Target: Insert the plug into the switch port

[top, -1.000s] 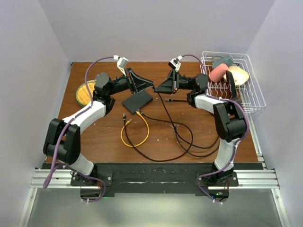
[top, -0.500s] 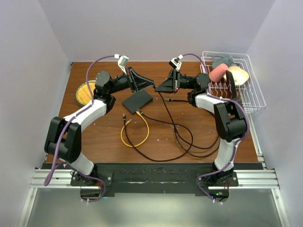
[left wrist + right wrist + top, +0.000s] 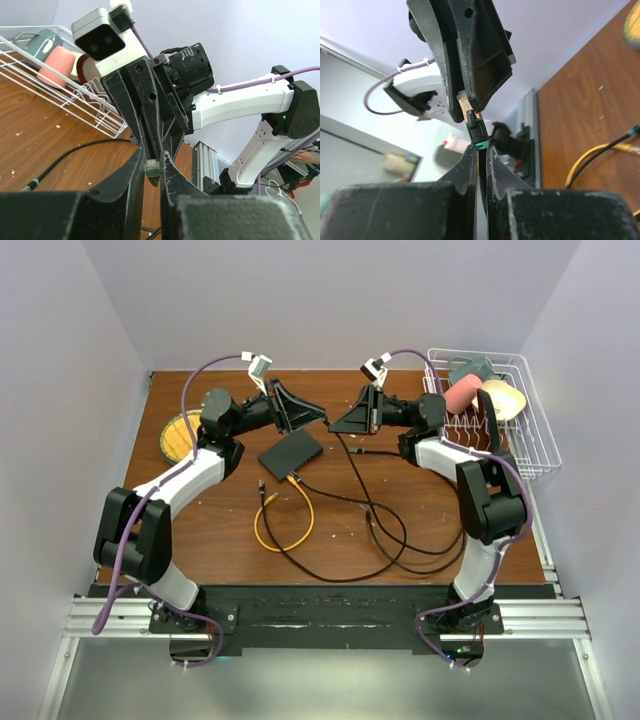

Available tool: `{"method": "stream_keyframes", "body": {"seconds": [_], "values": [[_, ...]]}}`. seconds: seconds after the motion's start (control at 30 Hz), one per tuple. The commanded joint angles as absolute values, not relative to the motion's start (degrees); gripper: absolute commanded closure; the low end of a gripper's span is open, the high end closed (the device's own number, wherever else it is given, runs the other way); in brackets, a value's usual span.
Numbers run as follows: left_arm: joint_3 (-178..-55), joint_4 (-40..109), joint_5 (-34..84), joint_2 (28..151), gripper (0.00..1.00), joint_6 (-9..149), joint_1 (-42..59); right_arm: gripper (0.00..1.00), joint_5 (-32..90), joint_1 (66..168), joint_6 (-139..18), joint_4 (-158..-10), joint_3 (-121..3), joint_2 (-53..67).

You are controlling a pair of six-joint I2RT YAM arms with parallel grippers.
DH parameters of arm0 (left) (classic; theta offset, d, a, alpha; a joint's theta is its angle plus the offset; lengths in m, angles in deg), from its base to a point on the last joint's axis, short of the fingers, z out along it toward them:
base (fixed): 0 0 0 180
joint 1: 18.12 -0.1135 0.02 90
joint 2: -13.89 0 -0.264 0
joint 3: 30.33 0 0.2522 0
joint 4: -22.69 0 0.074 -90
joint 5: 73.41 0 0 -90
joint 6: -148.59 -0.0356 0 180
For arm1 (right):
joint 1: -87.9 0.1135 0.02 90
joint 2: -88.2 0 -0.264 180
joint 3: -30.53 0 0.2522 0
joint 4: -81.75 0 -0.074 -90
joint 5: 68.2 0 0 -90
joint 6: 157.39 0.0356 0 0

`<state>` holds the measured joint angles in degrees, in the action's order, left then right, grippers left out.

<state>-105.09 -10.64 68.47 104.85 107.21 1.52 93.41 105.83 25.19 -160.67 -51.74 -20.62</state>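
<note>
Pinching clear ridged plug (image 3: 151, 167), matte black fingers (image 3: 131, 181)

The table (image 3: 220, 530) was brown wood with a low sheen, flecked with pale specks. The switch (image 3: 291, 453) had a matt, dark grey-black casing; metal or plastic could not be told. The plug (image 3: 151, 167) was clear, glossy plastic, and its boot (image 3: 478, 131) was matt black with a green band. The left gripper (image 3: 152, 164) and right gripper (image 3: 481, 151) were matt black plastic, grainy and scuffed pale at the edges. The arm shells (image 3: 185, 485) were smooth, glossy white plastic. The basket (image 3: 540, 445) at the far right was white-coated wire. The yellow cable (image 3: 258, 532) and black cable (image 3: 338, 580) had smooth jackets.
</note>
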Motion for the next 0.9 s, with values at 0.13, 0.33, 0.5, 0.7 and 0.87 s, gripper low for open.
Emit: {"method": "stream_keyframes", "body": {"seconds": [0.13, 0.33, 0.5, 0.7, 0.87], "values": [[-106.8, -8.5, 67.9, 102.7, 0.60, 102.4, 3.1, 1.00, 79.7, 107.9, -36.7, -103.8, -57.8, -3.4], [-106.6, -5.0, 65.5, 100.9, 0.21, 99.5, 3.1, 1.00, 72.9, 108.7, -43.4, -89.1, -59.9, -2.1], [-106.8, 0.7, 60.6, 98.4, 0.02, 95.9, 2.9, 1.00, 66.9, 109.3, -48.0, -82.5, -59.3, -0.3], [-110.0, 17.3, 48.9, 94.8, 0.00, 86.1, 2.4, 1.00, 55.7, 110.1, -53.0, -76.9, -57.5, 2.8], [-112.6, 26.9, 38.8, 93.8, 0.00, 81.1, 1.2, 1.00, 47.4, 112.1, -56.0, -74.5, -54.8, 5.5]]}}
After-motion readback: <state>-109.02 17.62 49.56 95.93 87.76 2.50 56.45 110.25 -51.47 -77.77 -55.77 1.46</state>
